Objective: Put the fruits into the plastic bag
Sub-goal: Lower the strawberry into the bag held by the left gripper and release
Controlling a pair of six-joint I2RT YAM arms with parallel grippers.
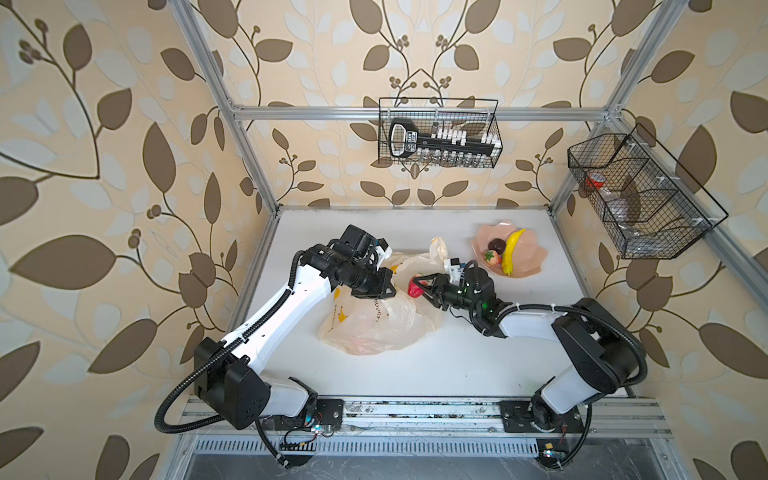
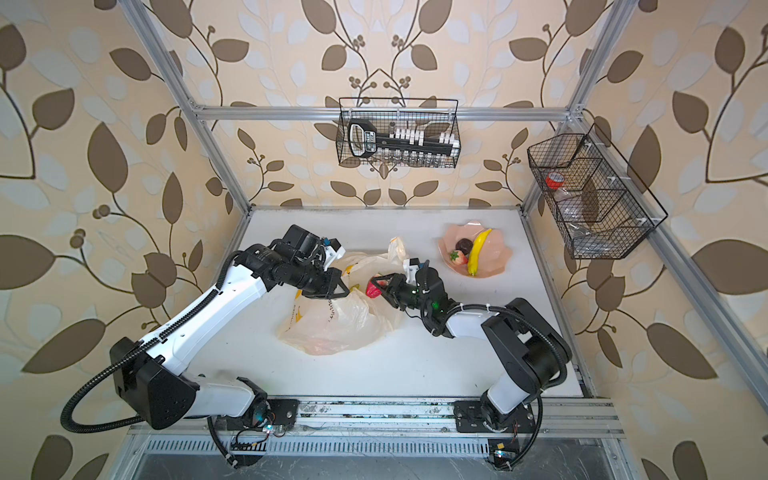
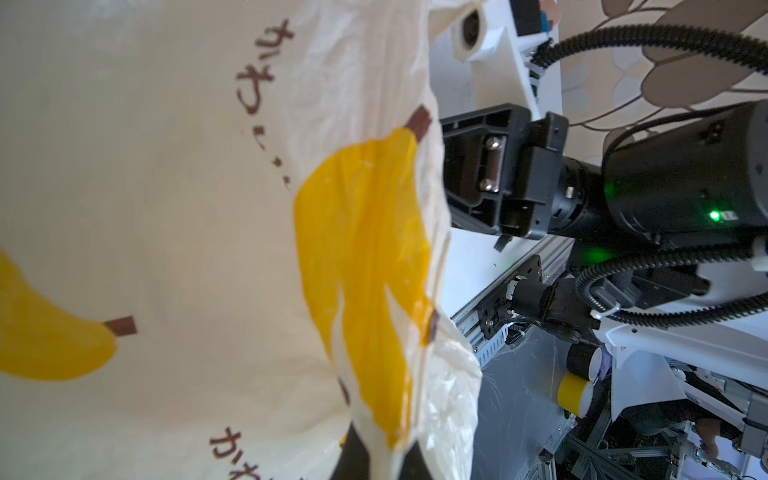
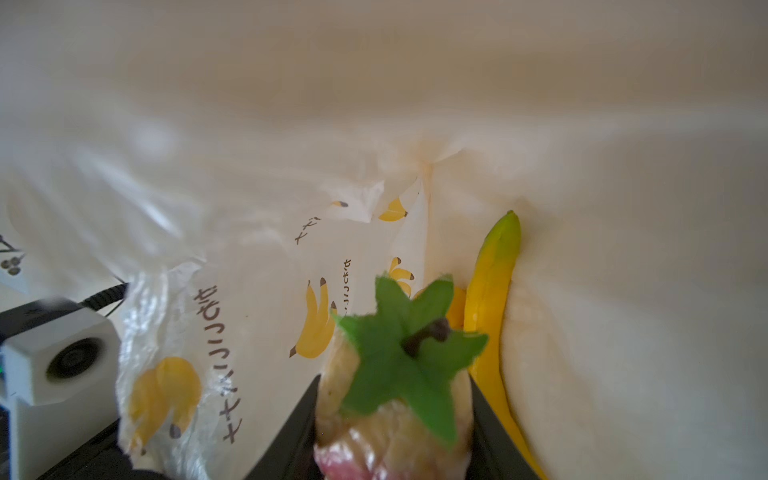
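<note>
1 banana (image 4: 492, 291) is in your plastic bag (image 1: 374, 328); L gripper (image 3: 380, 457) pinches its rim, R gripper (image 2: 380, 286) holds strawberry (image 2: 372, 289) at mouth; 3 fruits (image 1: 512, 249) wait on plate (image 1: 531, 254).

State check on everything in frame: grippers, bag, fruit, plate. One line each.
left gripper: shut on the plastic bag edge, lifting it.
right gripper: shut on the held strawberry.
plastic bag: on the table, mouth open.
held strawberry: at the bag's mouth, not released.
bagged banana: inside the bag.
plate: holds plate banana, plate strawberry, dark fruit.
</note>
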